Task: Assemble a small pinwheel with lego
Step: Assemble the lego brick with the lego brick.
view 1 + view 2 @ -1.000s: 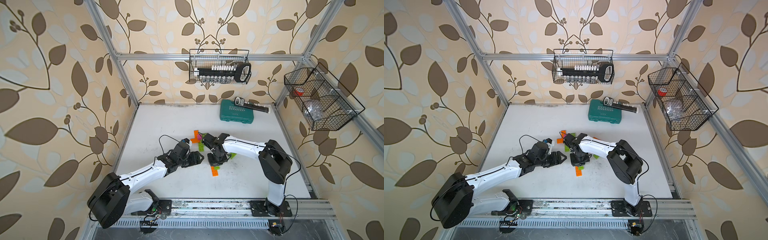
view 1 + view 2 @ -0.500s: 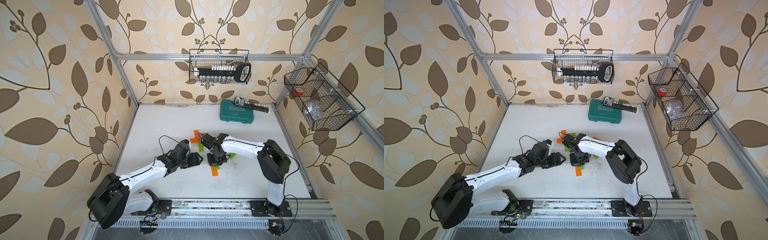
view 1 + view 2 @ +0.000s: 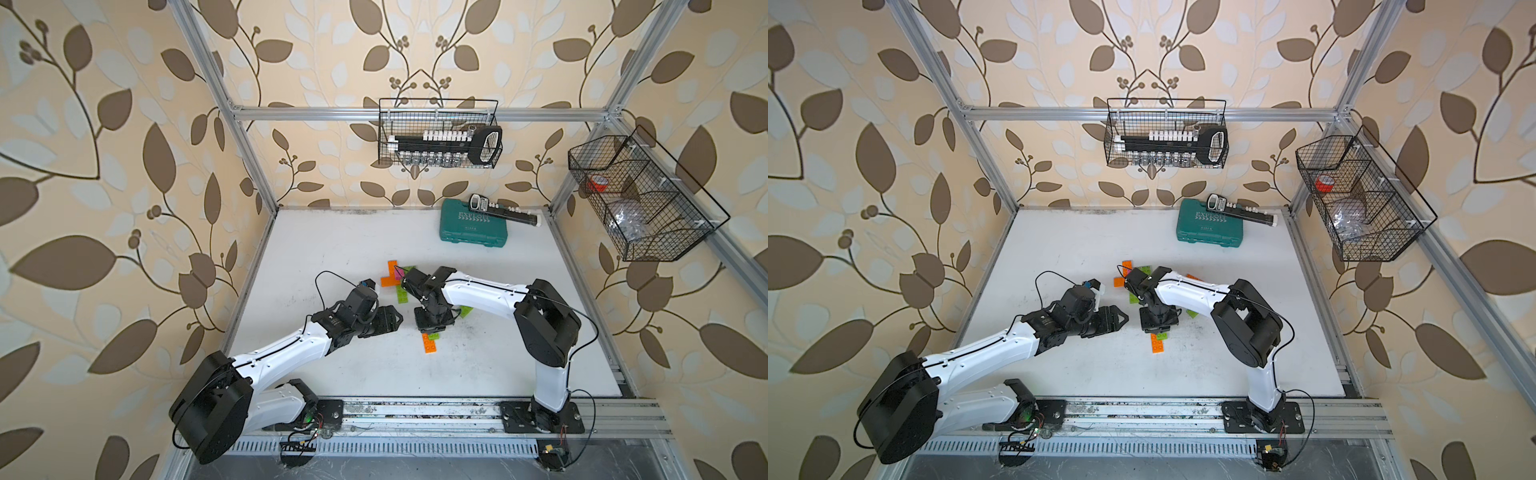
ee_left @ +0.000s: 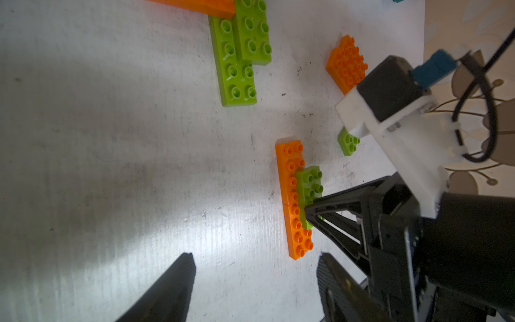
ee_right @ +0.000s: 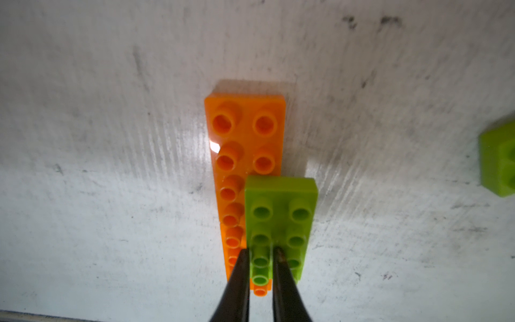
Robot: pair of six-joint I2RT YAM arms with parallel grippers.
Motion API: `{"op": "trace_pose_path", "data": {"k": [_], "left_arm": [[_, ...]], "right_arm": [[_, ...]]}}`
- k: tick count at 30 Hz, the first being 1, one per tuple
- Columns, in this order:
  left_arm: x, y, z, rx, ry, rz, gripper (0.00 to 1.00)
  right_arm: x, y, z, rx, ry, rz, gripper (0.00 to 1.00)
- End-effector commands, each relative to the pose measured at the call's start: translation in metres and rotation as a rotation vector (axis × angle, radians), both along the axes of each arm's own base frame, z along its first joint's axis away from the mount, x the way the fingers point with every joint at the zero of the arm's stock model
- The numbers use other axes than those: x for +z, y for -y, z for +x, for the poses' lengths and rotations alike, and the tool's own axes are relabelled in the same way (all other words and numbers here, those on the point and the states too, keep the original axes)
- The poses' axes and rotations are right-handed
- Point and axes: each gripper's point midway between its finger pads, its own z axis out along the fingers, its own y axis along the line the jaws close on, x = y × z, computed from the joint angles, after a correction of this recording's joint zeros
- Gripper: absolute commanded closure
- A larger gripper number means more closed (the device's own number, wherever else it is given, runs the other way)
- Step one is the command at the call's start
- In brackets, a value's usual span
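Observation:
Two orange lego bricks (image 5: 245, 139) lie end to end on the white table, also seen as orange bricks (image 3: 429, 345) in a top view. A lime-green brick (image 5: 281, 217) sits on them, offset to one side. My right gripper (image 5: 260, 251) points straight down and is shut narrowly on one row of that green brick's studs; the same right gripper (image 3: 432, 326) shows in a top view. To its left, low over bare table, my left gripper (image 4: 256, 262) is open and holds nothing. The nearest end of the orange bricks (image 4: 295, 200) lies just beyond one left fingertip.
More lego lies behind: an orange cross (image 3: 390, 274), stacked lime bricks (image 4: 239, 55), an orange block (image 4: 347, 62) and a small green square (image 4: 348, 145). A teal case (image 3: 473, 226) stands at the back right. Wire baskets (image 3: 438, 133) hang on the walls.

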Motion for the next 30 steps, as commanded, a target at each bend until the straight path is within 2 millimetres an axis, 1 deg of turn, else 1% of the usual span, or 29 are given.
{"op": "trace_pose_path", "data": {"k": [1, 3, 6, 12, 19, 23, 25, 27, 30], "left_arm": [[0.009, 0.004, 0.004, -0.017, 0.03, -0.004, 0.28], [0.009, 0.003, 0.003, -0.015, 0.03, -0.003, 0.28], [0.01, 0.003, 0.003, -0.014, 0.032, -0.003, 0.28], [0.009, 0.001, 0.003, -0.008, 0.032, 0.002, 0.28], [0.007, 0.003, 0.005, -0.016, 0.025, 0.013, 0.28], [0.006, 0.006, 0.009, -0.039, 0.028, 0.049, 0.28], [0.009, 0.012, 0.012, -0.064, 0.039, 0.067, 0.28], [0.012, 0.022, 0.016, -0.098, 0.056, 0.093, 0.28], [0.016, 0.043, 0.017, -0.169, 0.091, 0.151, 0.29]], "right_arm": [[-0.003, 0.011, -0.011, 0.018, -0.038, -0.055, 0.8], [-0.001, 0.008, -0.011, 0.018, -0.036, -0.042, 0.77], [0.001, 0.005, -0.01, 0.017, -0.035, -0.024, 0.76], [0.016, -0.001, -0.006, 0.024, 0.0, 0.022, 0.76], [0.036, 0.002, 0.003, 0.053, 0.072, 0.039, 0.73], [0.049, 0.012, 0.013, 0.069, 0.135, 0.039, 0.67], [0.053, 0.021, 0.02, 0.075, 0.148, 0.05, 0.66], [0.054, 0.034, 0.029, 0.079, 0.162, 0.042, 0.66], [0.052, 0.061, 0.041, 0.053, 0.162, 0.014, 0.66]]}}
